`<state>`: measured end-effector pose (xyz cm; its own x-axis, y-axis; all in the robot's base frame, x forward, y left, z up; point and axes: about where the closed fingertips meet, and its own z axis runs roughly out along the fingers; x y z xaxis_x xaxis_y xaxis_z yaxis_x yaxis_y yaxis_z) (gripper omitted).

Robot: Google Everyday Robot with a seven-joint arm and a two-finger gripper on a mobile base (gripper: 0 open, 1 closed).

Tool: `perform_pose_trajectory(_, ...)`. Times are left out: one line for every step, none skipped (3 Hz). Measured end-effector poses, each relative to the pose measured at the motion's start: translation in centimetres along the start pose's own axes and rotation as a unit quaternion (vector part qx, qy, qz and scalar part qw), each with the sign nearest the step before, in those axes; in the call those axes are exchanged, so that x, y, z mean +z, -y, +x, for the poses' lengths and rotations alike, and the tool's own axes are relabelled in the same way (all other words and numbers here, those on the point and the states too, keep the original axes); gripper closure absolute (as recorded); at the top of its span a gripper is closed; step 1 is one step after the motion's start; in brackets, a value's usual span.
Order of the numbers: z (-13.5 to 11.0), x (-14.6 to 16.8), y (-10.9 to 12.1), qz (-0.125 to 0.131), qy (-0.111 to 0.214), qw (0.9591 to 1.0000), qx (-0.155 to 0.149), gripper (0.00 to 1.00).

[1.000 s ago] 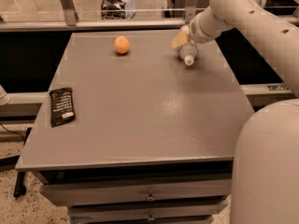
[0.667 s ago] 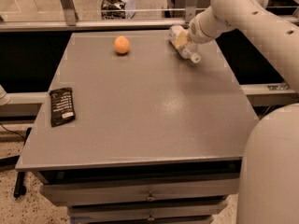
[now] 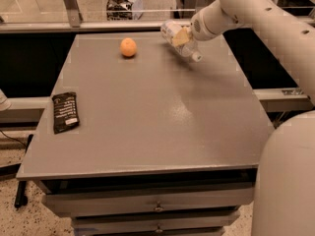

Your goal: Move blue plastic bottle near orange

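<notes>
The orange [image 3: 128,47] sits on the grey table [image 3: 147,112] near its far left. My gripper [image 3: 183,37] is shut on the blue plastic bottle [image 3: 180,40] and holds it above the far middle of the table, to the right of the orange. The bottle is tilted, its white cap [image 3: 196,57] pointing down and to the right. There is a gap of about half a bottle length between the bottle and the orange.
A black packet [image 3: 65,111] lies near the table's left edge. A rail and a glass wall run behind the table's far edge. My white arm [image 3: 266,14] comes in from the right, and my base [image 3: 288,181] fills the lower right.
The gripper has lifted the bottle off the table and carried it to the left, toward the orange. The orange and the black packet have not moved.
</notes>
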<state>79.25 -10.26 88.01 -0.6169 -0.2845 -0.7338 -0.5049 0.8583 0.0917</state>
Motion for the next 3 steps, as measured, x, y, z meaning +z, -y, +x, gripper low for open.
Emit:
perform_pose_trajectory(-1.2, 1.4, -1.3, -0.015, 0.003, 0.9996, -0.025, 1.0)
perform_pose_trajectory(-1.9, 2.7, -2.5, -0.032, 0.002, 0.9988, -0.037, 1.0)
perform_pose_trajectory(-2.1, 3.8, -4.0, -0.053, 0.001, 0.9975, -0.046, 1.0)
